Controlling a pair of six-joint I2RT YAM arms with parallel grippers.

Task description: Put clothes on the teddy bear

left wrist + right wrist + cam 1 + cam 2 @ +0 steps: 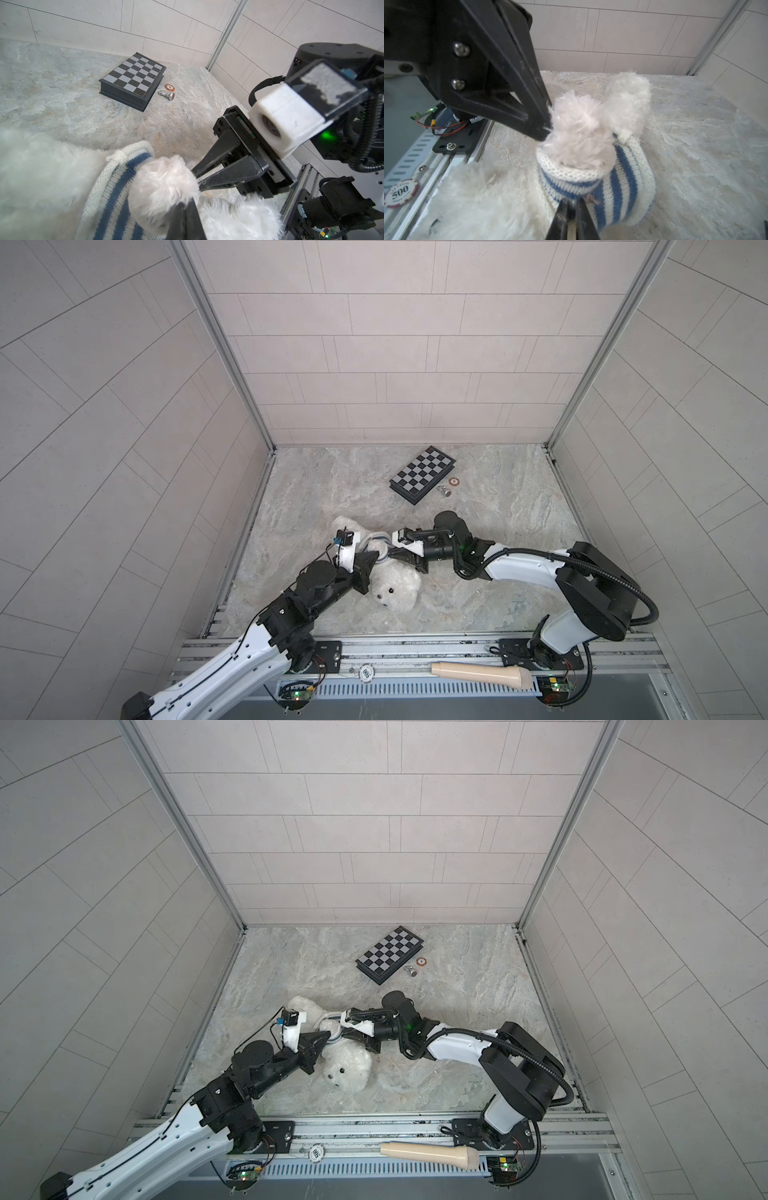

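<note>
Where the teddy bear (395,587) lies: on the bench (519,510), head toward my bases, body running away between my arms.
Left gripper (547,126): pressed together on the fur of the paw (579,133) poking from the shirt opening.
Right gripper (571,209): nearly closed, seemingly pinching the striped shirt (623,176) at its edge.
Key relation: the paw points at my left gripper, and my right is nearer the body.

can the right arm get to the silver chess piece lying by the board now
Likely yes, but not freely: the table between the right gripper and the silver chess piece beside the chessboard is bare, yet its fingers are shut on the striped shirt, so it would have to let go first.
</note>
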